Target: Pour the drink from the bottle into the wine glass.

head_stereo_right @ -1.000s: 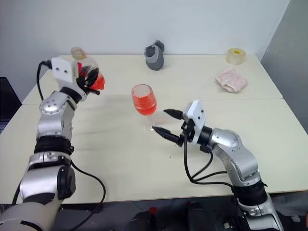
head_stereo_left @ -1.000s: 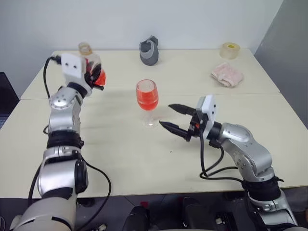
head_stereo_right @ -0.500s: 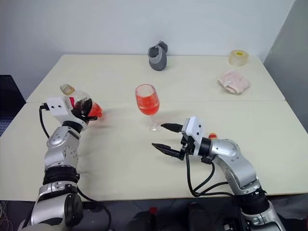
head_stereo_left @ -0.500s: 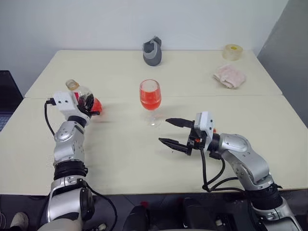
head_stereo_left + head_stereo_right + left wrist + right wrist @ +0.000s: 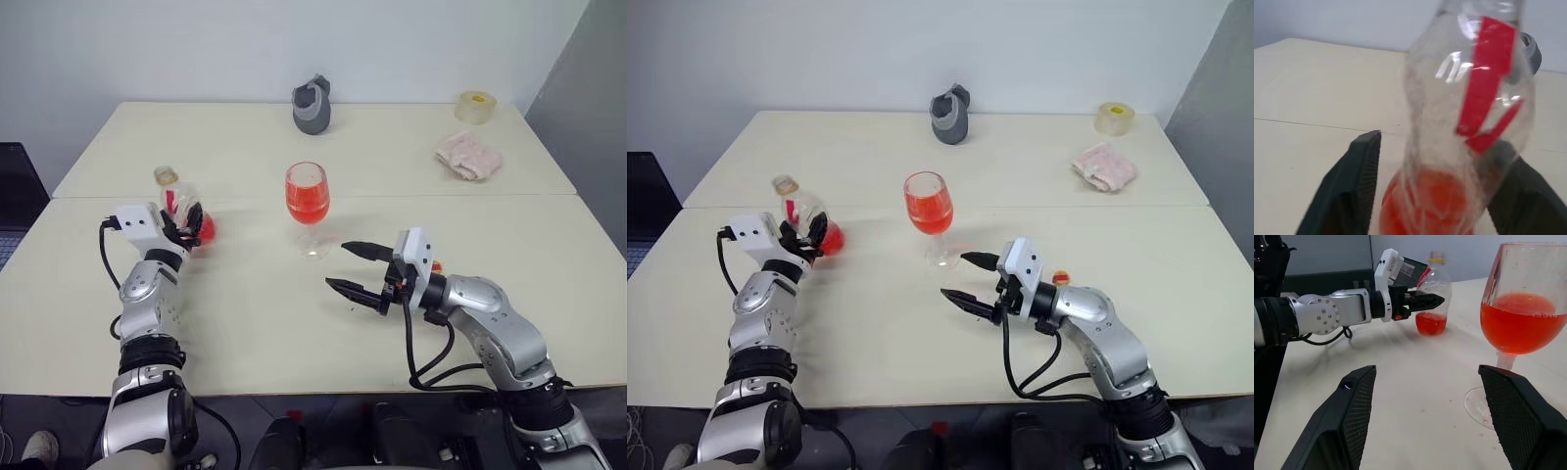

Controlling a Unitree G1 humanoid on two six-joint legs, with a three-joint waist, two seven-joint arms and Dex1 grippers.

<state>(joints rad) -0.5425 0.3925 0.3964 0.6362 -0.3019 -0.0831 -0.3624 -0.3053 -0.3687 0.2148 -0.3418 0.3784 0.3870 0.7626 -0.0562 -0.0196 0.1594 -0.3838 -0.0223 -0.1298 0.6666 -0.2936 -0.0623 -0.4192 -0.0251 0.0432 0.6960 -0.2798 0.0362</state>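
On the pale cream table [image 5: 392,157], in the head views, the clear stemmed wine glass [image 5: 308,201] is standing upright near the middle, its bowl roughly half full of translucent red-orange drink [image 5: 308,203], while the small clear plastic bottle with a red-and-white label [image 5: 183,211] is standing upright near the table's left side, between the fingers of the left gripper [image 5: 186,223]; a little drink is showing at its base, and its neck looks uncapped, though that is hard to tell. The right gripper [image 5: 351,269] is hovering empty just right of the glass's foot, jaws wide apart. A grey jug-like object [image 5: 312,103], a roll of tape [image 5: 474,106] and a pink cloth [image 5: 467,155] are lying along the far edge. In the left wrist view, the bottle [image 5: 1469,127] is sitting between the two black fingers [image 5: 1354,181], which are flanking its bulbous base; whether they are pressing it or standing just clear I cannot tell. In the right wrist view, the glass [image 5: 1520,318] is standing close beside one wide-spread finger, and the left gripper [image 5: 1418,301] is reaching level around the bottle [image 5: 1432,301] beyond. Judging by this, the pour looks essentially done; what is left seems to be letting go of the bottle and drawing the arm away.
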